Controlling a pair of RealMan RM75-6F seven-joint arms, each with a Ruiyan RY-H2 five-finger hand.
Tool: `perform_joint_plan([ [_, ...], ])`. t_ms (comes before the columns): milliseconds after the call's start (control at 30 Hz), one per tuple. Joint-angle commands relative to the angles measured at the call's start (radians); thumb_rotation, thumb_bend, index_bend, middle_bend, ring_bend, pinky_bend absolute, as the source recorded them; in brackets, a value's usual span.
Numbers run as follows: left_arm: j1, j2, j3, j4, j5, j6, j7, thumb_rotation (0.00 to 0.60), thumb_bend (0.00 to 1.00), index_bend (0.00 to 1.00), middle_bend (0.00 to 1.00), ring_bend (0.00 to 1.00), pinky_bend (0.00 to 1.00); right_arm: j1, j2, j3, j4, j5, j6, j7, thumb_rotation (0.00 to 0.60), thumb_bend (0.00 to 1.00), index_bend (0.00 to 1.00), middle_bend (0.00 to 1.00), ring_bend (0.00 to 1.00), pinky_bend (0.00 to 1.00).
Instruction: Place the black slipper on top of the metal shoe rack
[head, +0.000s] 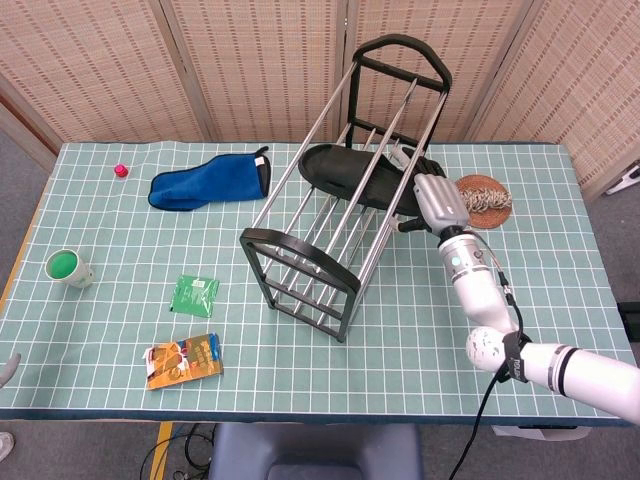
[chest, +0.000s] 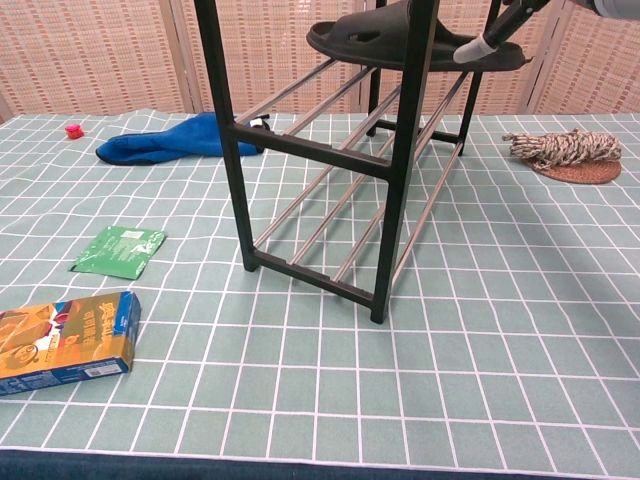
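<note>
The black slipper (head: 345, 172) lies on a shelf below the top bars of the metal shoe rack (head: 300, 270), which stands mid-table. The chest view shows the same slipper (chest: 385, 40) resting on the rack (chest: 405, 150). My right hand (head: 437, 198) hovers just right of the slipper's end with its fingers spread and nothing in them. In the chest view only its fingertips (chest: 492, 38) show, close to the slipper's right edge; contact is unclear. A grey sliver at the left edge (head: 5, 368) may be my left hand.
A blue cloth (head: 205, 183) and a small red object (head: 121, 170) lie at the back left. A green cup (head: 68, 267), a green packet (head: 195, 294) and a snack box (head: 183, 360) sit front left. A rope coil (head: 482, 197) lies beside my right hand.
</note>
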Motion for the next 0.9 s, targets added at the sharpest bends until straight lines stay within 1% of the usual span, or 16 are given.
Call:
perform_joint_plan([
  [33,-0.003,-0.001,0.000,-0.006,-0.002,-0.008,0.012,0.600,0.38,0.04,0.00,0.00,0.00,-0.035,0.043,-0.002,-0.059,-0.032,0.037,0.010,0.600,0.19,0.00,0.00,0.00,0.00],
  [133,-0.008,-0.001,-0.001,-0.011,-0.007,-0.018,0.024,0.600,0.38,0.04,0.00,0.00,0.00,-0.073,0.083,-0.017,-0.110,-0.059,0.059,0.018,0.600,0.19,0.00,0.00,0.00,0.00],
  [267,-0.014,-0.003,-0.004,-0.021,-0.020,-0.037,0.052,0.600,0.38,0.04,0.00,0.00,0.00,-0.133,0.129,-0.050,-0.144,-0.102,0.071,0.048,0.600,0.20,0.00,0.00,0.00,0.00],
  [433,-0.024,-0.010,-0.013,-0.043,-0.050,-0.070,0.101,0.600,0.38,0.04,0.00,0.00,0.00,-0.212,0.185,-0.070,-0.131,-0.189,0.050,0.158,0.600,0.20,0.00,0.00,0.00,0.00],
  [567,-0.035,-0.013,-0.022,-0.061,-0.075,-0.100,0.134,0.600,0.38,0.04,0.00,0.00,0.00,-0.253,0.218,-0.080,-0.112,-0.241,0.028,0.226,0.600,0.20,0.00,0.00,0.00,0.00],
  [633,-0.038,-0.015,-0.028,-0.067,-0.086,-0.107,0.144,0.600,0.38,0.04,0.00,0.00,0.00,-0.268,0.228,-0.087,-0.101,-0.264,0.018,0.247,0.600,0.20,0.03,0.00,0.00,0.00],
  [733,-0.043,-0.016,-0.033,-0.070,-0.095,-0.117,0.151,0.600,0.38,0.04,0.00,0.00,0.00,-0.286,0.230,-0.102,-0.086,-0.294,0.006,0.268,0.600,0.19,0.11,0.00,0.00,0.00],
  [800,-0.047,-0.016,-0.035,-0.071,-0.099,-0.127,0.155,0.600,0.38,0.04,0.00,0.00,0.00,-0.294,0.226,-0.113,-0.075,-0.310,-0.006,0.279,0.600,0.20,0.14,0.00,0.00,0.00],
  [900,-0.050,-0.017,-0.036,-0.072,-0.102,-0.136,0.161,0.600,0.38,0.04,0.00,0.00,0.00,-0.293,0.212,-0.125,-0.053,-0.322,-0.034,0.284,0.600,0.19,0.15,0.00,0.00,0.00],
])
